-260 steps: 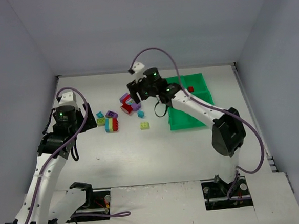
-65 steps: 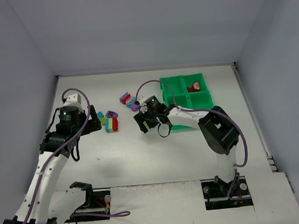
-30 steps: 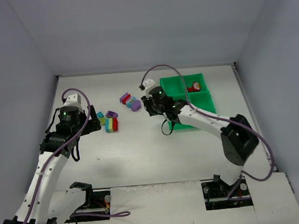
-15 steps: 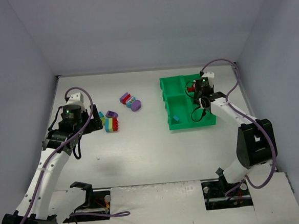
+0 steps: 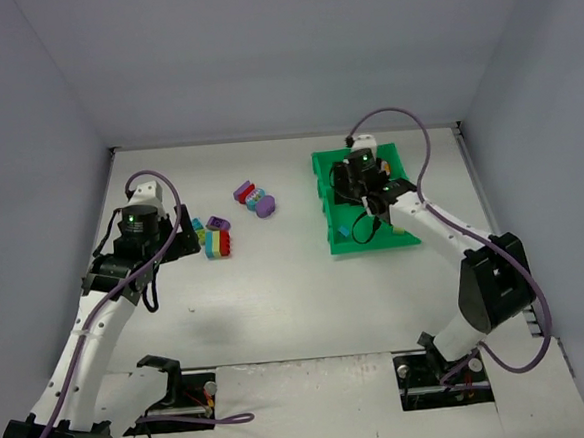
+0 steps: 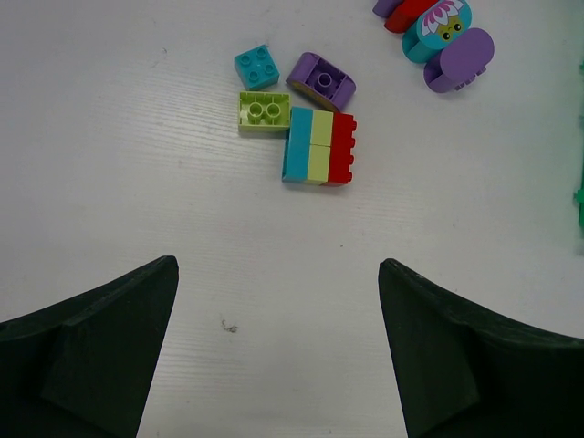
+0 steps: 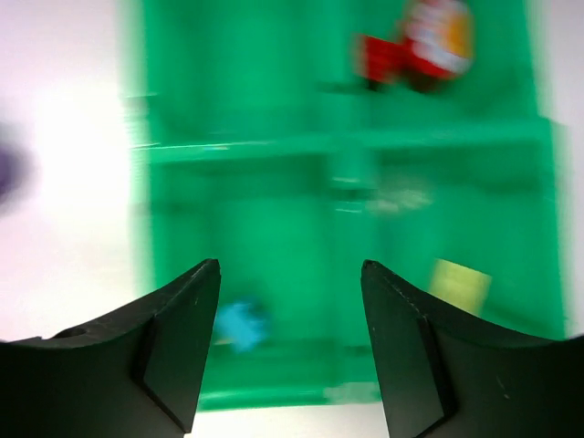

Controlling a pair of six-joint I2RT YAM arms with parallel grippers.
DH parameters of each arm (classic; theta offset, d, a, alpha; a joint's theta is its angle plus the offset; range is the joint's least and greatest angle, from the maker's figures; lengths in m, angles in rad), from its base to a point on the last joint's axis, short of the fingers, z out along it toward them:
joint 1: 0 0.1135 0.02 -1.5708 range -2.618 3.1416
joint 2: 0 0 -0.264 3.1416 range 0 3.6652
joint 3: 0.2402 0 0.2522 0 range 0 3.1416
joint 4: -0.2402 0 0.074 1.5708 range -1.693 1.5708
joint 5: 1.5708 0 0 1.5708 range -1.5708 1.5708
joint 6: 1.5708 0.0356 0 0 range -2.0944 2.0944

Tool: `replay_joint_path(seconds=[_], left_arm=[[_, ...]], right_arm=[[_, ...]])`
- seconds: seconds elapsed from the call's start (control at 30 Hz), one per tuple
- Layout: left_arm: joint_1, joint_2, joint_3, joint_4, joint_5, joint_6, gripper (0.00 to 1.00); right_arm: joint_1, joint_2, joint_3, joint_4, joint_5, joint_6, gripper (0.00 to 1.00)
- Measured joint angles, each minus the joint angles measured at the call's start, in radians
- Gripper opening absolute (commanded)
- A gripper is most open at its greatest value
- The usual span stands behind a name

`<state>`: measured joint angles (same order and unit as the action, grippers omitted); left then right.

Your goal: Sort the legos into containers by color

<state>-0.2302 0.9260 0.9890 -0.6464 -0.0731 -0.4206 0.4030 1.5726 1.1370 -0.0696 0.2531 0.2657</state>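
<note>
The green tray (image 5: pixel 403 199) has four compartments. My right gripper (image 7: pixel 290 269) hangs open above it with nothing between its fingers; in the top view it (image 5: pixel 356 188) is over the tray's left half. The blurred right wrist view shows a red lego (image 7: pixel 415 46) in the back right compartment, a blue one (image 7: pixel 242 324) near left and a yellow-green one (image 7: pixel 459 285) near right. My left gripper (image 6: pixel 276 265) is open over bare table, short of a teal (image 6: pixel 256 67), a purple (image 6: pixel 321 80), a yellow-green (image 6: pixel 264 112) and a striped stacked lego (image 6: pixel 318 146).
A joined group of purple, red and teal pieces (image 5: pixel 253 197) lies on the table between the loose legos and the tray. Grey walls close in the table on the left, back and right. The right arm's purple cable (image 5: pixel 423 160) arches over the tray.
My right gripper moved left from the tray's right side to over its left half, and its jaws opened. The left arm stayed put.
</note>
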Motion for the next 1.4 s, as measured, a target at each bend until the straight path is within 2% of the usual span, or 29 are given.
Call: replay_joint_path(seconds=[0.07, 0.17, 0.5, 0.73, 0.97, 1.4], left_arm=[[0.0, 0.0, 0.0, 0.0, -0.003, 0.0, 0.84], [0.0, -0.001, 0.0, -0.003, -0.009, 0.0, 0.84], [-0.005, -0.058, -0.006, -0.045, -0.042, -0.001, 0.84], [-0.005, -0.09, -0.025, -0.082, -0.048, -0.004, 0.84], [-0.005, -0.089, -0.037, -0.101, -0.049, -0.004, 0.84], [-0.005, -0.083, -0.037, -0.122, -0.051, -0.003, 0.84]], right_arm=[[0.108, 0.003, 0.061, 0.041, -0.101, -0.031, 0.54], [0.175, 0.033, 0.133, 0.057, -0.171, -0.053, 0.53], [0.356, 0.474, 0.541, 0.137, -0.358, -0.175, 0.54], [0.404, 0.698, 0.674, 0.127, -0.398, -0.198, 0.57], [0.417, 0.798, 0.784, 0.13, -0.418, -0.204, 0.59], [0.437, 0.954, 0.882, 0.205, -0.412, -0.189, 0.61]])
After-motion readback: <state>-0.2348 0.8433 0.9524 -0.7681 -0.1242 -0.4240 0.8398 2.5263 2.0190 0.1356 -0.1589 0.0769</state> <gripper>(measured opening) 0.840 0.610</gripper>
